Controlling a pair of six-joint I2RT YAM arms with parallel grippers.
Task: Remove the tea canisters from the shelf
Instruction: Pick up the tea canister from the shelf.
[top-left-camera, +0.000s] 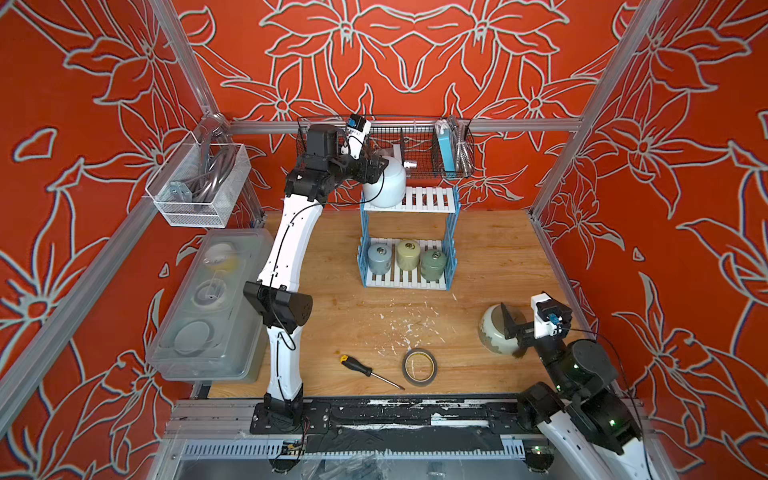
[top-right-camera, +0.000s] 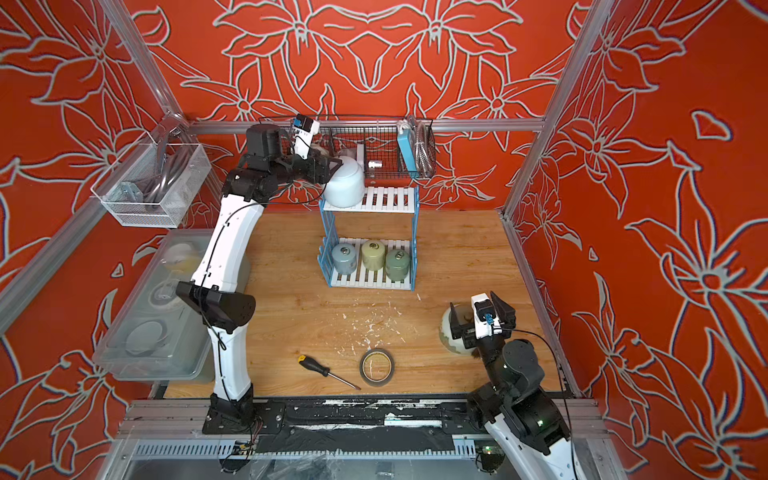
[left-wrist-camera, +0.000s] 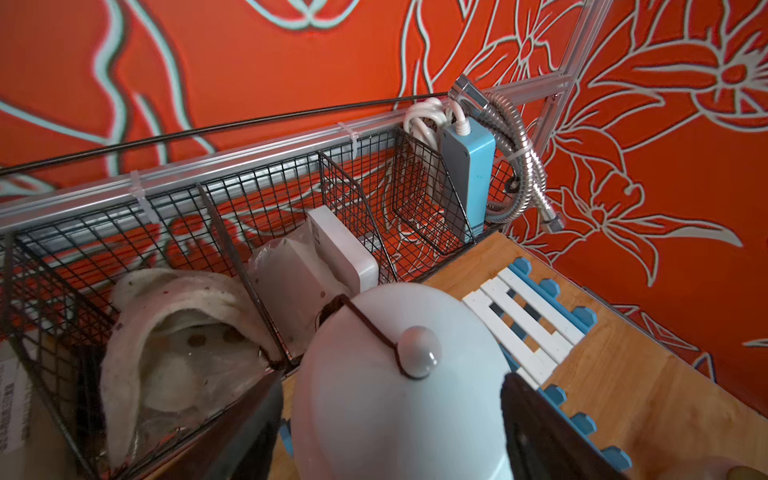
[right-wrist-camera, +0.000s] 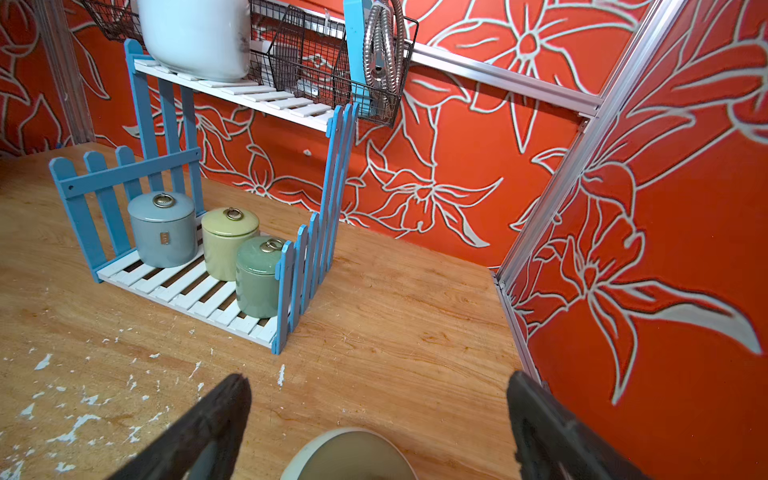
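While the left claw (left-wrist-camera: 390, 376) straddled the large white canister (top-left-camera: 386, 187), I could not tell whether it was actually clamping it. In both top views that canister stood at the left end of the shelf (top-left-camera: 432, 199), on the upper board. The black wire basket (top-left-camera: 419, 145) was close behind it and bare slats lay to its right. The grey-blue canister (top-left-camera: 380, 257), yellow-green canister (top-left-camera: 408, 254) and sage canister (top-left-camera: 433, 264) stood in a row on the lower board. At lower right, the right claw (right-wrist-camera: 378, 384) gaped over the olive-and-cream vessel (top-left-camera: 490, 328), near the table (top-left-camera: 490, 257) edge.
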